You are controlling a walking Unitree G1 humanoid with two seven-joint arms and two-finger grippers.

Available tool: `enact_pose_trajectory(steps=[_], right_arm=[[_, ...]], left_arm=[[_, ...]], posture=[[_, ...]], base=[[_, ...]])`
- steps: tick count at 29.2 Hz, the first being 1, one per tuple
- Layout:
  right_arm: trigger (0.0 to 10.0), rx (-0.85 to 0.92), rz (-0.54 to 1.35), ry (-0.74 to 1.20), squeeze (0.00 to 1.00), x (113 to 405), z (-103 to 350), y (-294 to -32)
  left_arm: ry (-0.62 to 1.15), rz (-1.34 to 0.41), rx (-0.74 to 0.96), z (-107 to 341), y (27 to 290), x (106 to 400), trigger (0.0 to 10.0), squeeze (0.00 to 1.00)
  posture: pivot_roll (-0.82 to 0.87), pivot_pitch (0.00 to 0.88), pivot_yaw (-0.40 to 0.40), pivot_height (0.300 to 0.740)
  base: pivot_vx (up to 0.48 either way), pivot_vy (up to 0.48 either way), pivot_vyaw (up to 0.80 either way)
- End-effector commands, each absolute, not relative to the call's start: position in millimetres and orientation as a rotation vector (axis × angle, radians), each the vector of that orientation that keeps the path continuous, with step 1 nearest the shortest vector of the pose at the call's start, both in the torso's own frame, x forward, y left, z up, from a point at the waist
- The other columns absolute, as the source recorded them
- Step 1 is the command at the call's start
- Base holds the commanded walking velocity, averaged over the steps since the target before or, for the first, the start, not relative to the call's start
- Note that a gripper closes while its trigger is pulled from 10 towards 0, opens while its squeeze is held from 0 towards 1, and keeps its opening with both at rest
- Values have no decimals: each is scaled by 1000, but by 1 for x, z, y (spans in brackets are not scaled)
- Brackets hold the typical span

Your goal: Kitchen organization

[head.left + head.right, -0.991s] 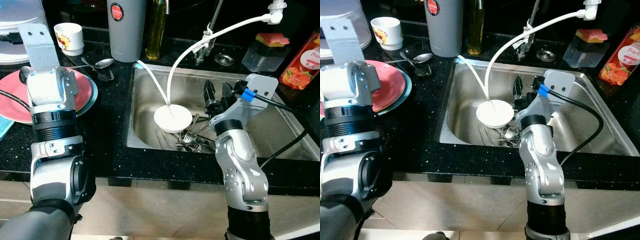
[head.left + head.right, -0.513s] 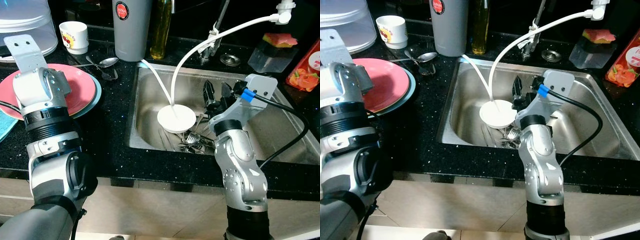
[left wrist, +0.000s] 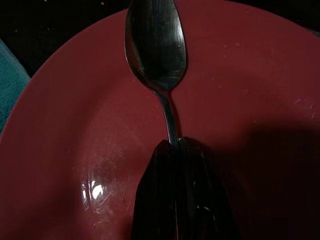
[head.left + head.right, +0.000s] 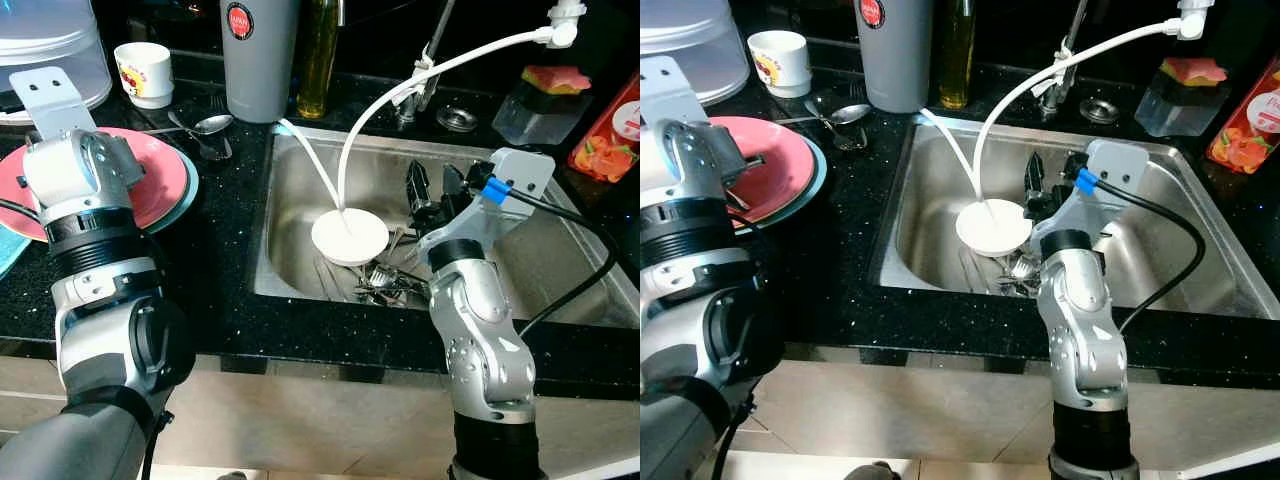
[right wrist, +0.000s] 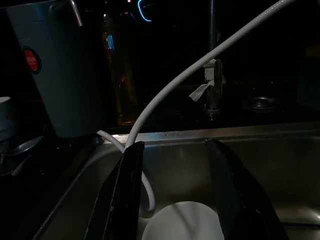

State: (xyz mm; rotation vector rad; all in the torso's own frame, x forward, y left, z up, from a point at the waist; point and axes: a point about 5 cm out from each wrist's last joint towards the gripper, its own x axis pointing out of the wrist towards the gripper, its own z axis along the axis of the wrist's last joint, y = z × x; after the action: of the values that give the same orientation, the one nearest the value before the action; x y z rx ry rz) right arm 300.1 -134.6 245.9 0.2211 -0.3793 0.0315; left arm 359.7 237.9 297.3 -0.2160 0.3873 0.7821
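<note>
Spoon: polished steel, oval bowl, pinched by its handle over the red plate.
Left gripper: fingers clamped on the handle; the arm has swung nearer the plate.
Right gripper: fingers spread apart above the steel sink, near the white dish.
Cutlery pile: tangled, shiny, waiting.

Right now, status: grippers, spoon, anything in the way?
Left gripper shut on metal spoon over pink plate. Right gripper open, above white bowl in steel sink. White hose crosses sink.
</note>
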Motion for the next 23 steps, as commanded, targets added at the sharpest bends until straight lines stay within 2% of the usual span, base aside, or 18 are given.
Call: enact_pose_trajectory(steps=[1, 4, 5, 6, 7, 8, 9, 10, 11, 13, 14, 15, 16, 19, 20, 22, 23], right_arm=[[10000, 213, 27, -376, 0, 300, 245, -136], [10000, 214, 27, -376, 0, 300, 245, -136], [10000, 214, 27, -375, 0, 300, 245, -136], [10000, 214, 27, -375, 0, 301, 245, -136], [10000, 214, 27, -374, 0, 301, 245, -136], [10000, 214, 27, -374, 0, 301, 245, -136], [10000, 214, 27, -374, 0, 301, 245, -136], [10000, 215, 26, -372, 0, 300, 245, -136], [10000, 215, 26, -372, 0, 300, 245, -136], [10000, 215, 27, -372, 0, 300, 244, -136], [10000, 215, 26, -371, 0, 300, 244, -136], [10000, 215, 26, -371, 0, 300, 244, -136], [10000, 215, 26, -371, 0, 300, 244, -136], [10000, 217, 28, -370, 0, 301, 244, -136], [10000, 217, 28, -370, 0, 301, 244, -136], [10000, 218, 33, -371, 0, 302, 244, -135], [10000, 218, 33, -371, 0, 302, 244, -135]], left_arm=[[416, 778, -207, 291, 240, 361, 0, 0], [367, 782, -180, 298, 240, 362, 0, 0], [293, 779, -144, 307, 240, 363, 0, 0], [227, 774, -113, 317, 238, 363, 941, 0], [131, 751, -76, 331, 234, 364, 10000, 0], [56, 722, -48, 343, 229, 364, 10000, 0], [56, 722, -48, 343, 229, 364, 10000, 0], [-27, 622, -30, 358, 215, 365, 10000, 0], [-27, 622, -30, 358, 215, 365, 10000, 0], [-78, 458, -7, 367, 197, 367, 10000, 0], [-89, 305, -3, 369, 180, 368, 10000, 0], [-89, 305, -3, 369, 180, 368, 10000, 0], [-94, 201, 0, 369, 168, 367, 10000, 0], [-24, -186, 139, 353, 118, 363, 10000, 0], [-24, -186, 139, 353, 118, 363, 10000, 0], [2, -432, 166, 340, 89, 353, 10000, 0], [2, -432, 166, 340, 89, 353, 10000, 0]], posture=[[298, 65, -92, 740], [298, 65, -92, 740], [298, 65, -92, 740], [296, 68, -92, 740], [296, 68, -92, 740], [296, 68, -92, 740], [296, 68, -92, 740], [298, 71, -92, 740], [298, 71, -92, 740], [297, 72, -91, 740], [298, 73, -92, 740], [298, 73, -92, 740], [298, 73, -92, 740], [307, 75, -98, 740], [307, 75, -98, 740], [310, 74, -100, 740], [310, 74, -100, 740]], base=[[0, 0, 0], [0, 0, 0], [0, 0, 0], [0, 0, 0], [0, 0, 0], [0, 0, 0], [0, 0, 0], [0, 0, 0], [0, 0, 0], [0, 0, 0], [0, 0, 0], [0, 0, 0], [0, 0, 0], [0, 0, 0], [0, 0, 0], [0, 0, 0], [0, 0, 0]])
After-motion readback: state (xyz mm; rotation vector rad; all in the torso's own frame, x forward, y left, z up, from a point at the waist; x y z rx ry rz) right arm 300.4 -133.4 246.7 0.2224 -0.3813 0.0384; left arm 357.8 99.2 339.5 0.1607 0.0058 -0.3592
